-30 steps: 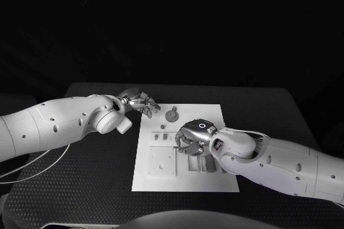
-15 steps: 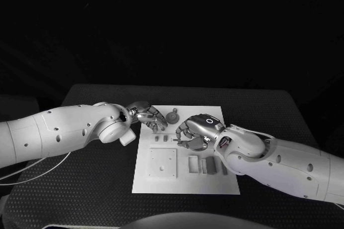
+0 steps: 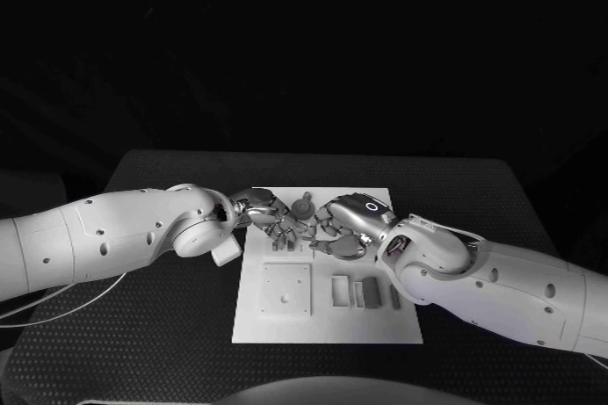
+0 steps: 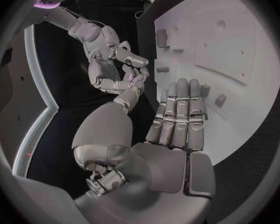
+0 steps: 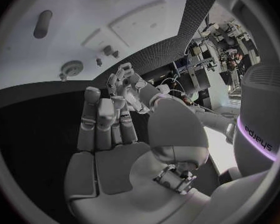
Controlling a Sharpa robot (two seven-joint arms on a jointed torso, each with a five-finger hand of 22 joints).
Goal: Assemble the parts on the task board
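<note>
**Both hands crowding the far end of the board**

Left hand (image 3: 266, 213) sits at the far-left corner of the task board (image 3: 327, 321), fingers loosely apart, holding nothing I can see. Just right of it is the keyhole-shaped part (image 3: 301, 209) — round head, short tab — between the hands, touching neither, about equally near both. Right hand (image 3: 349, 229): curled, looks to be holding a small thin pin — can't tell for sure.

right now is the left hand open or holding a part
Open: in the left wrist view the left hand has its fingers straight and empty above the task board.
</note>
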